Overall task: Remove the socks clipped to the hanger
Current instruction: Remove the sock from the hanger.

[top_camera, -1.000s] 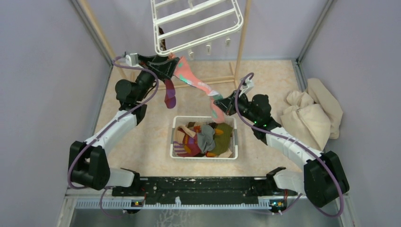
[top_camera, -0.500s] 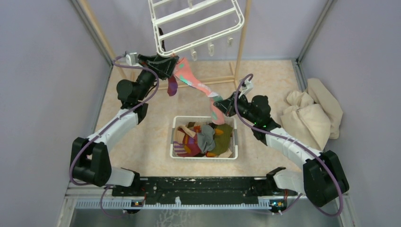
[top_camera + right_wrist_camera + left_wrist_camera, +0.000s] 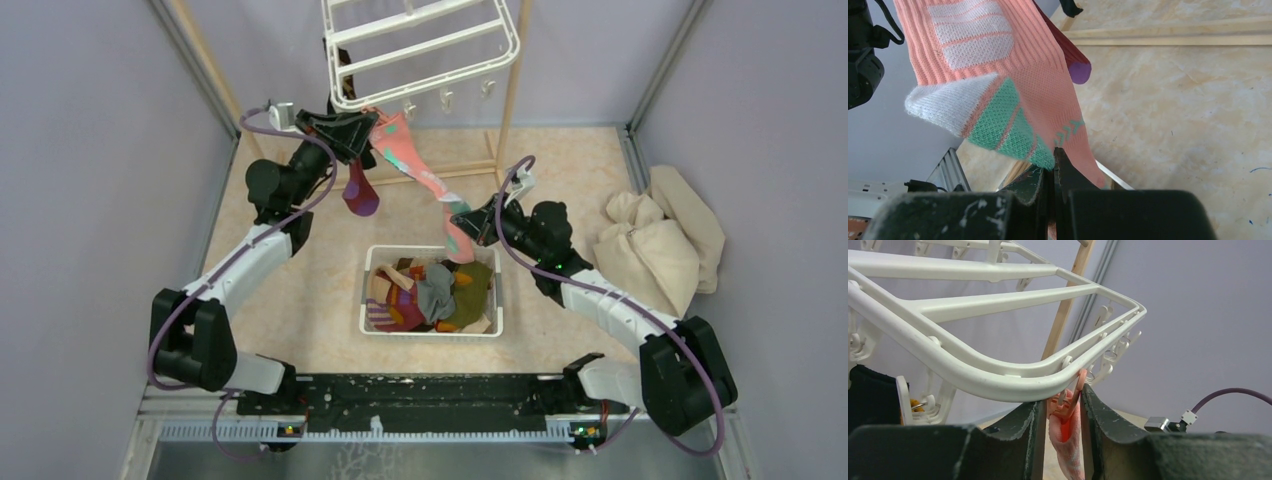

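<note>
Left jaws: in nearly the same place as a second ago, still right under the near corner of the hanger (image 3: 998, 387). Narrowed since then, from well spread to close about the pink clip (image 3: 1066, 405) between them. Seemingly pinching that clip, though contact at the pads is hard to confirm from the wrist view.

Just below and between the left jaws, dangling from that clip: the pink sock (image 3: 400, 150) with mint patches, not yet off the hanger. To the left of these jaws, clipped on the same rim: a black sock (image 3: 868, 395). Beneath them, hanging in the air: a purple-toed sock (image 3: 358, 195), shifted only slightly.

Right jaws: in the same place as a second ago, pressed together on the lower end of the pink sock, beside a mint patch, with the sock slanting up from here to the clip.

Directly below the right jaws, on the desk (image 3: 325, 270): a white basket (image 3: 365, 300) holding loose socks (image 3: 430, 295). Well apart to their right: a beige cloth heap (image 3: 655, 245).
</note>
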